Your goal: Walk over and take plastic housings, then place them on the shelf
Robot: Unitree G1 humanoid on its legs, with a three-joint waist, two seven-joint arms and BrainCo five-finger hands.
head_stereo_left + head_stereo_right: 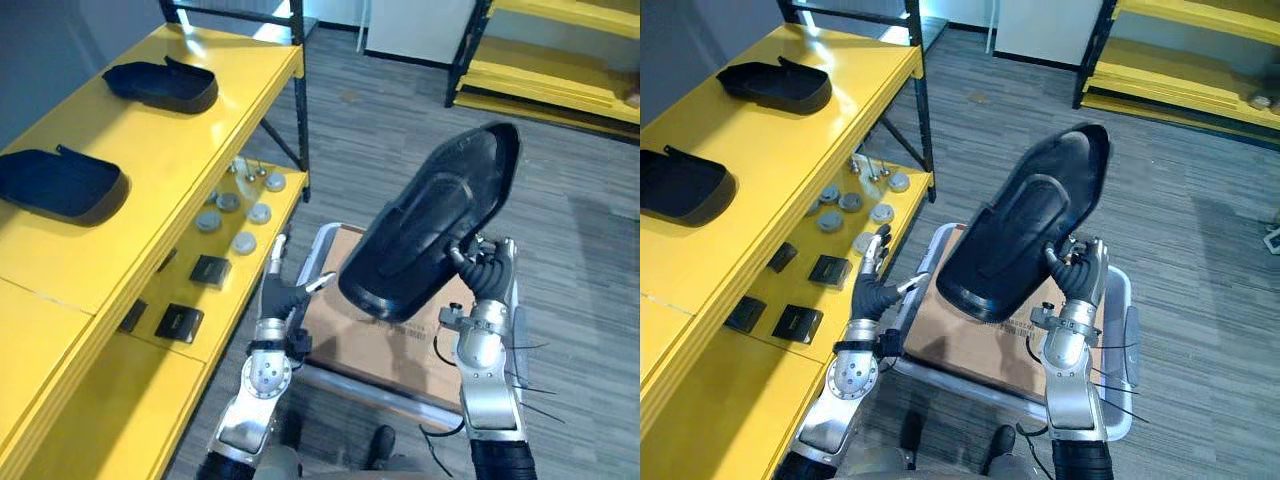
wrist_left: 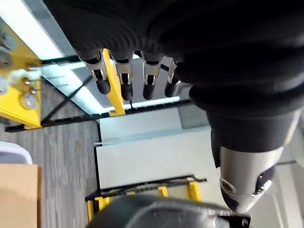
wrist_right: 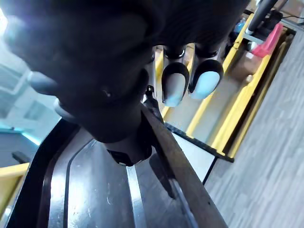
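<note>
My right hand (image 1: 486, 266) is shut on the rim of a large black plastic housing (image 1: 430, 225) and holds it up, tilted, above the cart. The right wrist view shows the thumb pressed on the housing's inner face (image 3: 90, 190) and the fingers (image 3: 175, 84) past its edge. Lower down, by the yellow shelf's (image 1: 190, 160) edge, my left hand (image 1: 284, 296) is open and holds nothing, its fingers (image 2: 124, 81) straight. Two more black housings (image 1: 160, 85) (image 1: 60, 185) lie on the top shelf board.
A cart (image 1: 318, 262) with a cardboard box (image 1: 345, 330) stands right before me. The lower shelf board carries several round grey parts (image 1: 235, 215) and small black boxes (image 1: 180, 322). More yellow racks (image 1: 545, 75) stand at the far right across grey floor.
</note>
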